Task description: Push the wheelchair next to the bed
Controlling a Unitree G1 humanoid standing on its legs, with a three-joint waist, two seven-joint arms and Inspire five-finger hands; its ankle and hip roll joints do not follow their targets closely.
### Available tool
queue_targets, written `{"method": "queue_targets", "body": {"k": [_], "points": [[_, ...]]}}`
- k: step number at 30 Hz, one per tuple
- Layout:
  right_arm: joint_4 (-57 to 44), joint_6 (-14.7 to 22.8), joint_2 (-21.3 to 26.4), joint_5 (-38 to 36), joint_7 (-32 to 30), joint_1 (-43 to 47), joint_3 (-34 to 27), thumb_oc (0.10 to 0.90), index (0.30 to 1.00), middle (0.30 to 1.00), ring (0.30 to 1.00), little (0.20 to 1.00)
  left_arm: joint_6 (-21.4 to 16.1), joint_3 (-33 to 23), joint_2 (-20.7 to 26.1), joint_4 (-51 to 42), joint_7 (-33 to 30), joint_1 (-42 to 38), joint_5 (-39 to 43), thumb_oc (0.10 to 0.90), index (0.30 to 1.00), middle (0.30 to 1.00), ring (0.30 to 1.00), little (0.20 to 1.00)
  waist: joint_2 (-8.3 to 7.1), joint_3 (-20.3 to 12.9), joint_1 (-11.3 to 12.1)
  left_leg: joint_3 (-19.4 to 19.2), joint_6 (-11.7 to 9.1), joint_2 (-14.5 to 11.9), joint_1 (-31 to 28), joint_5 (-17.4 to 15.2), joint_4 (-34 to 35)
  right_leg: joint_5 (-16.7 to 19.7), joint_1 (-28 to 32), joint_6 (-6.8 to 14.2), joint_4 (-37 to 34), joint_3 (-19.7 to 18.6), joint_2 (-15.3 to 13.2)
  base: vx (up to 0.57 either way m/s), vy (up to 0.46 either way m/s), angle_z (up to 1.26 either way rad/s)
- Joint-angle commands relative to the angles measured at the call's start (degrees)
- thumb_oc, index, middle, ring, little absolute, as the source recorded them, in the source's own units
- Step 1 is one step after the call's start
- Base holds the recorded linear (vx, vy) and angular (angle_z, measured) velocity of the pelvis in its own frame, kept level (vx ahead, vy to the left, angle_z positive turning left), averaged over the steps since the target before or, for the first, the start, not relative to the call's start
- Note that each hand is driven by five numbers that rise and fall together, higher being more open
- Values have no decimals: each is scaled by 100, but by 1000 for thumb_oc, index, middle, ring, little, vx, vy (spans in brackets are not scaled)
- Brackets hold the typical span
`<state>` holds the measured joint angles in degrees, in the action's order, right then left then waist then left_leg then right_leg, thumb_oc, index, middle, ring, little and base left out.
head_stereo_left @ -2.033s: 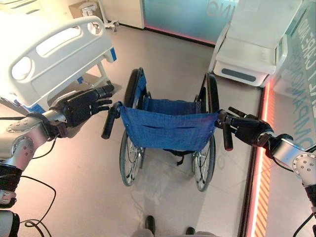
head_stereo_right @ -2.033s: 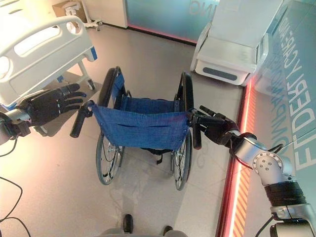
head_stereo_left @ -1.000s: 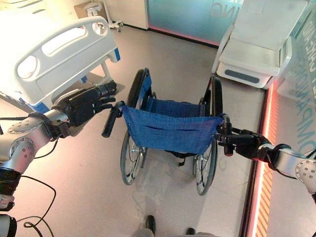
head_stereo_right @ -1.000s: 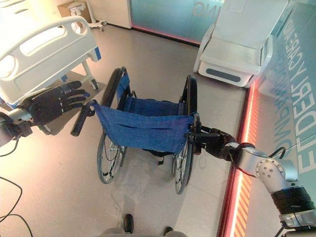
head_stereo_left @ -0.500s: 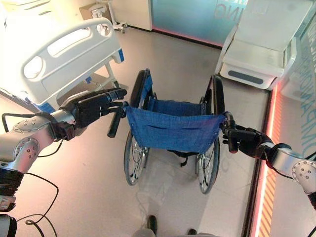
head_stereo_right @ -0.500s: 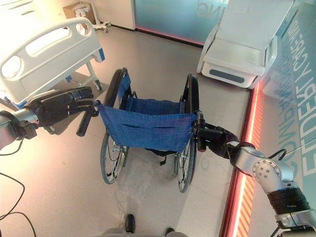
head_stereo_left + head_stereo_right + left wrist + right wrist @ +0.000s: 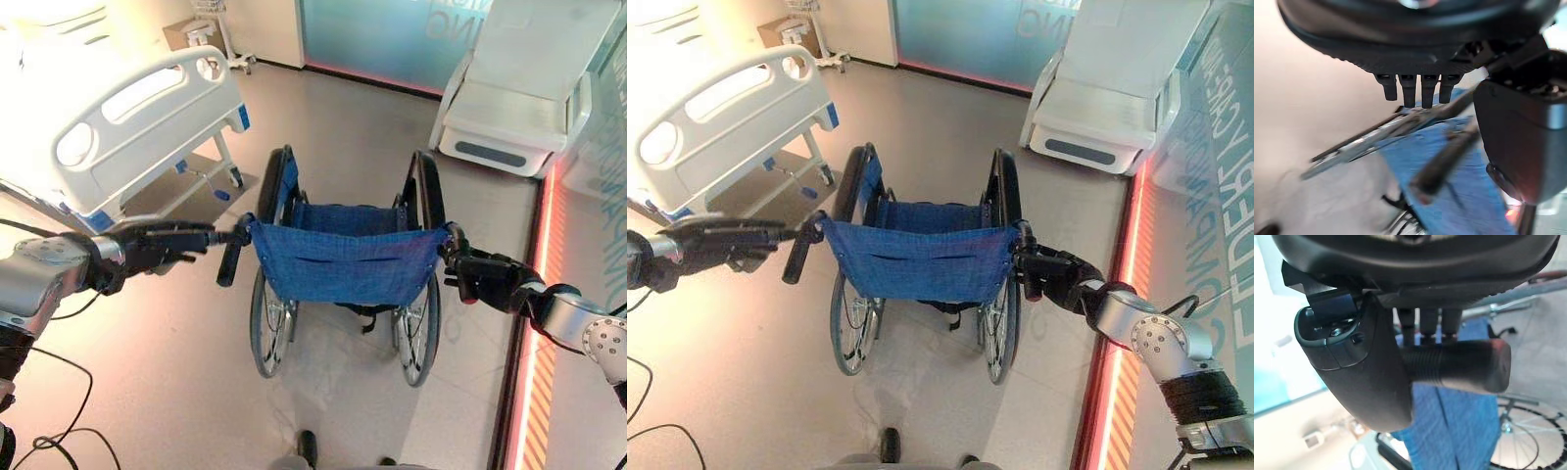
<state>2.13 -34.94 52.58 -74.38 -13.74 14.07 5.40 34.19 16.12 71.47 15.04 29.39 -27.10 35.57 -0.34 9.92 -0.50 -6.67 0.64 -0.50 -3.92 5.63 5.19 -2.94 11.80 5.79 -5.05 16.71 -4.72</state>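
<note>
A wheelchair with a blue cloth back stands on the floor facing away from me. My left hand is open and flat, fingers straight, just left of the black left push handle. In the left wrist view that handle lies past the straight fingers, apart from them. My right hand is shut on the right push handle, with the thumb on one side and the fingers behind it. The white bed with its footboard is at the upper left, ahead of the wheelchair.
A white padded couch or machine stands at the upper right. A glowing red strip runs along the floor by the right wall. A person's dark shoes are behind the wheelchair. Open floor lies between wheelchair and bed.
My left hand has turned flat and sunk to the height of the left handle. My right hand has closed round the right handle. The camera has moved forward a little.
</note>
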Motion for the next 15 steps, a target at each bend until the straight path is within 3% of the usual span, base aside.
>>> {"method": "queue_targets", "body": {"k": [1,10,12,13,15], "points": [[-490,579,-28,-430,704,601,104,400,300,300,300,300,-28,-248,477,-89,177,-477,-74,800,900,900,900,900,92,-432,266,-429,-120,183,-431,-600,-19,474,-218,220,7,195,-109,8,-1,4],[-555,754,-143,-355,647,451,124,400,300,300,300,300,402,-302,372,-183,188,-240,175,800,900,900,900,900,108,-386,282,-431,-123,177,-443,-589,-19,468,-201,223,31,240,-111,0,0,0],[-569,772,-178,-338,641,463,154,400,300,300,300,300,348,-270,285,-282,44,-233,508,800,900,900,900,900,109,-375,279,-431,-128,168,-447,-585,-19,466,-196,219,40,252,-115,1,-12,2],[-571,808,-217,-312,620,484,218,400,300,300,300,300,102,-246,187,-339,-240,-245,771,800,900,900,900,900,100,-374,275,-416,-133,167,-445,-582,-19,468,-200,220,43,247,-114,0,0,0],[-547,831,-274,-285,591,505,281,400,300,300,300,300,-53,-249,42,-361,-715,-271,1133,800,900,900,900,900,93,-381,271,-401,-135,168,-450,-585,-19,463,-192,211,38,236,-105,16,-11,1]]}}
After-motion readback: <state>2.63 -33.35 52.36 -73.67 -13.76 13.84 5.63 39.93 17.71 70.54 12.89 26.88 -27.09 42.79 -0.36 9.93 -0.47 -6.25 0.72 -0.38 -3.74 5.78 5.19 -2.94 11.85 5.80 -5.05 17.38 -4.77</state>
